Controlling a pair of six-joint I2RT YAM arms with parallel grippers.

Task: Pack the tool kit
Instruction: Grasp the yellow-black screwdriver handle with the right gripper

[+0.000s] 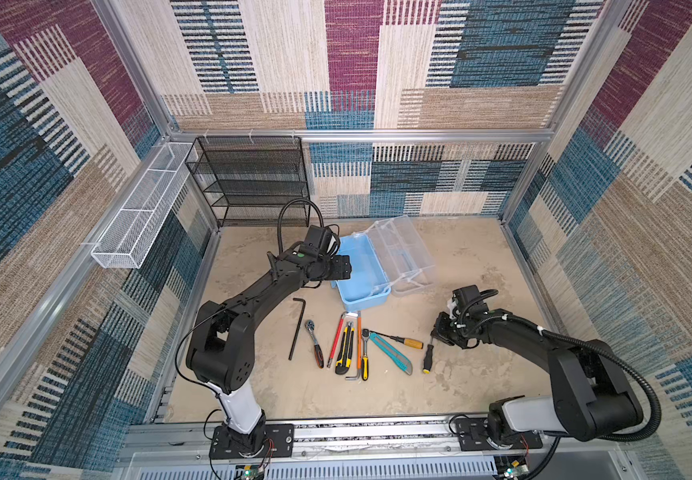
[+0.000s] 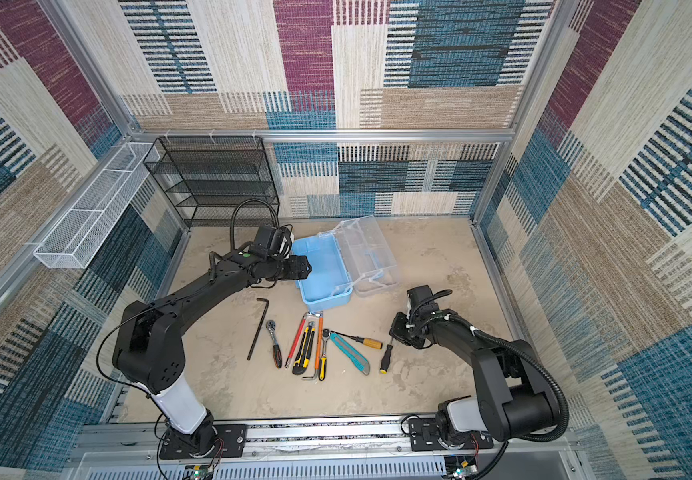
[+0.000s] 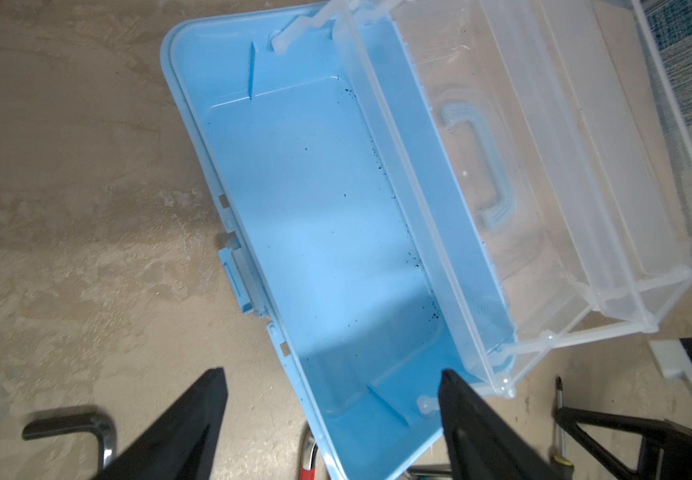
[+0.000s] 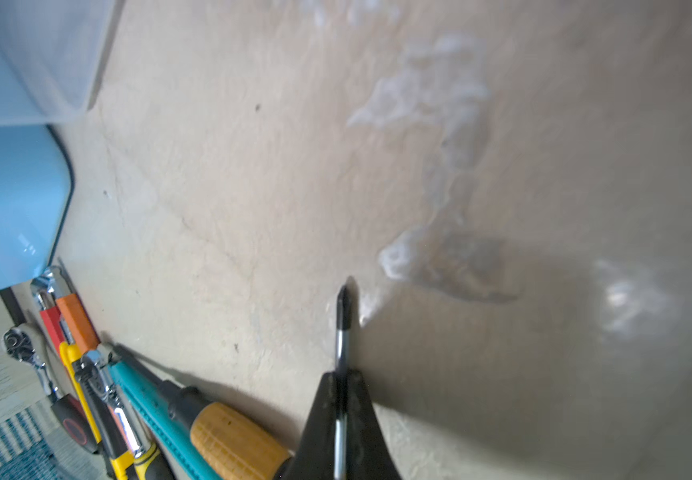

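**Right tool.** The right tool point(image 4: 341, 376) is clamped on the bare metal shaft of the screwdriver point(image 4: 341, 328), a little behind the tip. The jaws close on the shaft with no gap showing. The screwdriver is not lifted clear of the table point(image 1: 481, 374).

**Governing relation.** In both top views the box point(image 1: 365, 270) lies to the left of the right tool and farther from the robot's base, well apart from it. The screwdriver's long axis runs roughly near-to-far, with the tip pointing away from the base. The box's long axis runs much the same way, so the transfer probably needs little rotation.

**Left tool.** The left tool point(image 3: 331, 371) hangs over the near end of the box with its jaws apart and nothing between them. It is the nearer arm to the box.

**Box condition.** The box is light blue. The floor visible through the left wrist view is bare apart from dark specks. The clear lid point(image 1: 402, 249) is swung fully open to the right.

**Remaining items.** The row of hand tools point(image 1: 344, 349) lies on the table between the box and the base.
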